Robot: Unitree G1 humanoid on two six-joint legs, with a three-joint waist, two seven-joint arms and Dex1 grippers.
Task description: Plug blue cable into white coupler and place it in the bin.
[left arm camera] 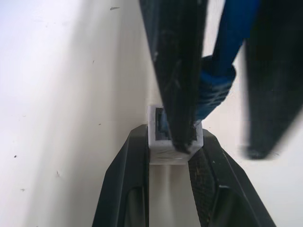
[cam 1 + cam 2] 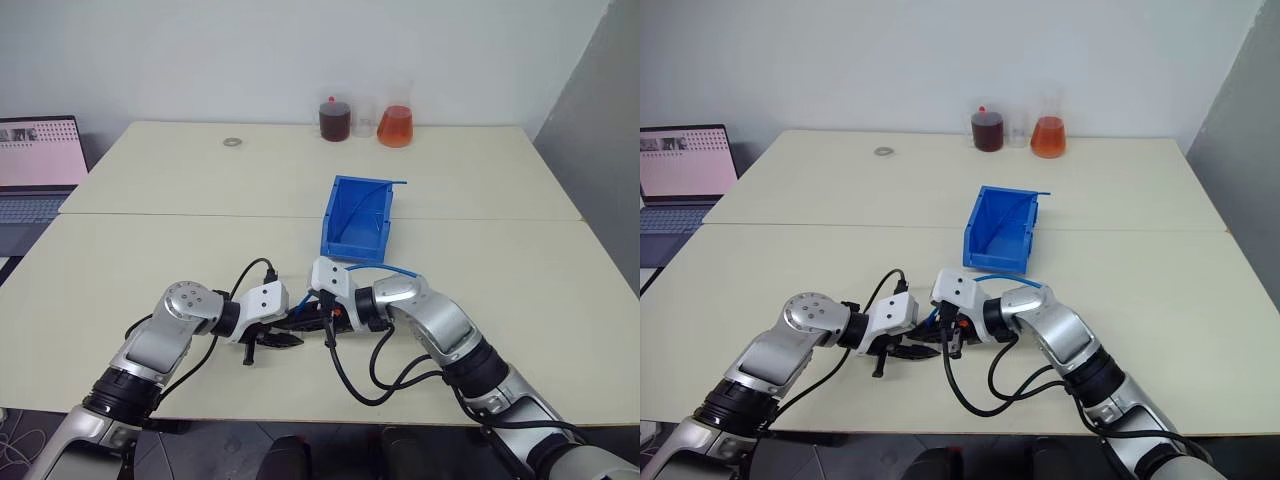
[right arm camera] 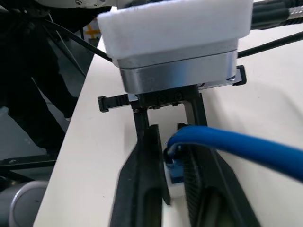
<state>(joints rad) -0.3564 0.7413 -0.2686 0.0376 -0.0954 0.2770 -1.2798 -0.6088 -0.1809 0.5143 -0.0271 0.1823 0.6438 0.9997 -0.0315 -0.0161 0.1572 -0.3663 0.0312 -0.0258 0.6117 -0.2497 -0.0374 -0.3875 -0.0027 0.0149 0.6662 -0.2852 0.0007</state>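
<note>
matte cream table (image 2: 150,250) | left end effector (image 1: 171,158) pinching boxy white coupler (image 1: 161,142) | right end effector (image 3: 173,175) loosely straddling blue cable (image 3: 236,144)

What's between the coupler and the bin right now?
The right end effector and the blue cable. The white coupler, pinched in the left end effector, sits near the table's front edge; the right end effector and cable lie between there and the bin's cut-down front.

Bright, even light overhead; soft shadows under my arms on the table (image 2: 150,250). My wrist views are blurred close up, the table glaring white at 9 o'clock.
</note>
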